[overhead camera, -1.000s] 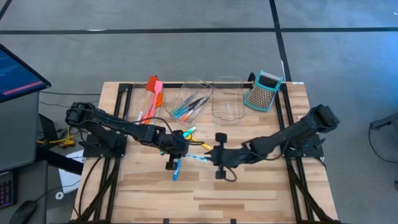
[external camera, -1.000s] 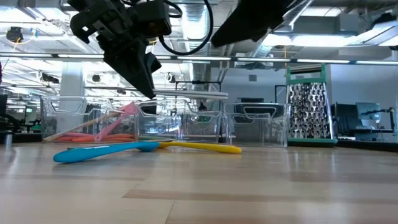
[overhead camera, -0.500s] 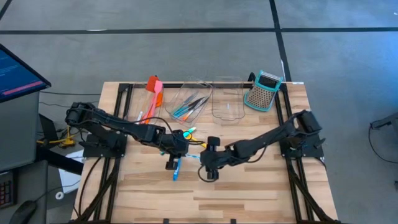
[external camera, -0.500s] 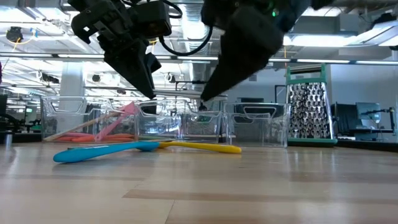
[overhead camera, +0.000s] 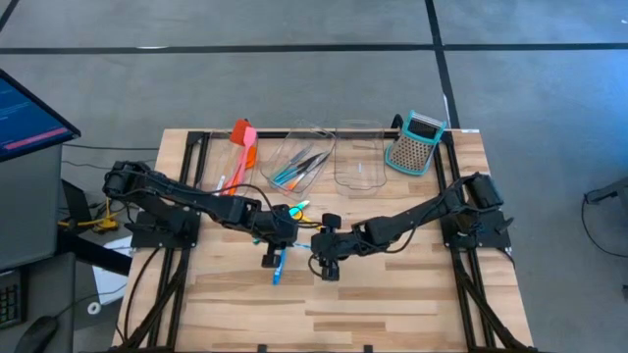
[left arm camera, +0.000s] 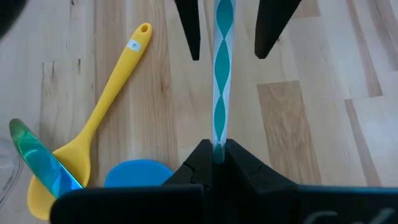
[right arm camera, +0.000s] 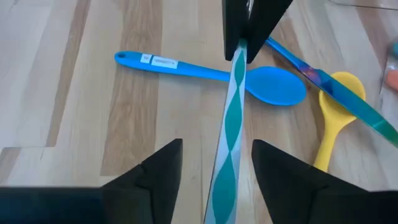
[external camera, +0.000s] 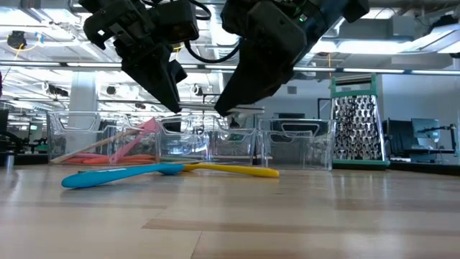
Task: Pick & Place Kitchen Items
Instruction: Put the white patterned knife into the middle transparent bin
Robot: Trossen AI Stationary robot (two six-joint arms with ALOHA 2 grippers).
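Above the worktop, a slim teal-and-white striped utensil is clenched at one end by the left pincer, its free end lying between the released right pincer fingers; it looks light, stiff, slippery, best gripped mid-handle.

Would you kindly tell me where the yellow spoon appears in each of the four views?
High view: mostly hidden under the grippers at table centre.
Low view: yellow spoon flat on the table, left of centre.
Left wrist view: left side.
Right wrist view: right edge.
Shared landmark: the blue spoon lying beside it.
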